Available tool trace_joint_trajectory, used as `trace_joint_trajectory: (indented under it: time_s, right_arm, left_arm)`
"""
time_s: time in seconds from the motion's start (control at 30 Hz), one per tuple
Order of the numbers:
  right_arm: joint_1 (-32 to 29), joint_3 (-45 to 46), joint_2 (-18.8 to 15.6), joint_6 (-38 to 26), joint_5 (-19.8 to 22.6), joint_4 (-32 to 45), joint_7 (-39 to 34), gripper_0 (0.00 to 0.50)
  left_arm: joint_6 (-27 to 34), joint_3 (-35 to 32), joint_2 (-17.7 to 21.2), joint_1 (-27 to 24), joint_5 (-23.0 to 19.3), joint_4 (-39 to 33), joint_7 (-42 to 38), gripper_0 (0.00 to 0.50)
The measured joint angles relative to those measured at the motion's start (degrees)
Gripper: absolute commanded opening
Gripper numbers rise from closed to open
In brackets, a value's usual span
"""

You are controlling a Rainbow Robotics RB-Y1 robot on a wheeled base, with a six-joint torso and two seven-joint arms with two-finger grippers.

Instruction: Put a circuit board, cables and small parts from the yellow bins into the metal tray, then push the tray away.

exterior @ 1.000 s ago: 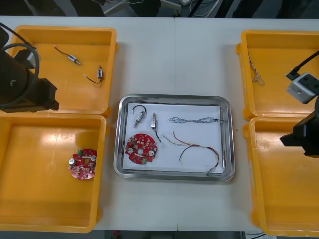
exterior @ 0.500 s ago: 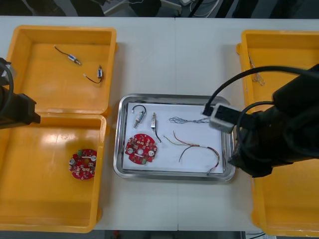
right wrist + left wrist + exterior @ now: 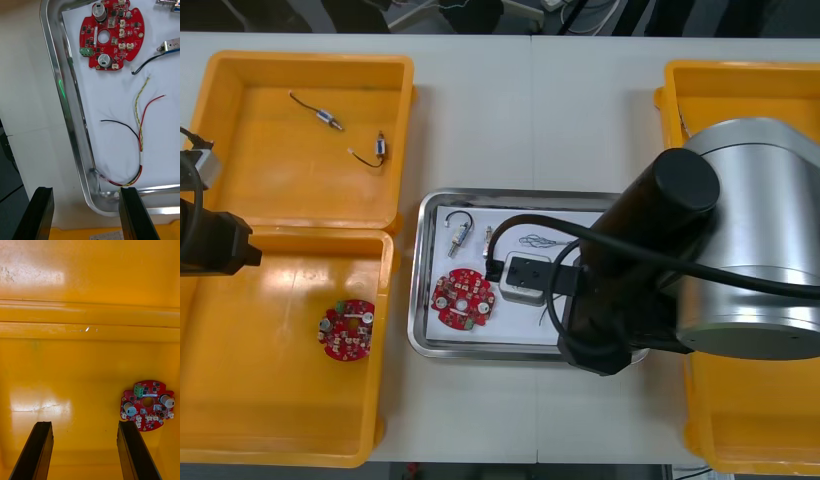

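The metal tray (image 3: 418, 290) lies mid-table, white inside. It holds a red circuit board (image 3: 463, 298), two small metal parts (image 3: 460, 236) and two cables. My right arm (image 3: 700, 260) covers its right half. In the right wrist view my right gripper (image 3: 85, 215) is open above the tray's corner (image 3: 98, 202). One finger is over the table, the other over the rim. The red and yellow cable (image 3: 141, 127), a black cable (image 3: 120, 125) and the board (image 3: 111, 34) lie beyond. My left gripper (image 3: 85, 450) is open over a bin floor, near a second board (image 3: 148, 405).
Two yellow bins stand at each side. The far left bin (image 3: 305, 60) holds two small metal parts with wires (image 3: 330, 120). The near left bin (image 3: 280, 450) holds the second board (image 3: 347, 330). My left arm (image 3: 210, 245) sits at the left edge.
My right arm has swung left from over the right bins and now covers the tray's right half and the cables there. The left arm has drawn back toward the left edge.
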State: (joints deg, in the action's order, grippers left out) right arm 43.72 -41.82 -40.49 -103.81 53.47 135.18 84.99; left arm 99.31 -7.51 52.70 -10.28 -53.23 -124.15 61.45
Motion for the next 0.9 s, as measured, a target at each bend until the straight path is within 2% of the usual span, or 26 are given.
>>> trace_joint_trajectory:
  time_s: [0.33, 0.9]
  right_arm:
    - [1.8, -9.7, 3.3, 5.0, -4.1, -7.5, 0.9, 0.500]
    - [2.5, -24.4, 8.4, 14.7, -14.6, -17.3, 3.1, 0.500]
  left_arm:
    - [0.0, 0.0, 0.0, 0.4, 0.2, -0.1, 0.0, 0.500]
    - [0.0, 0.0, 0.0, 0.4, 0.2, -0.2, 0.0, 0.500]
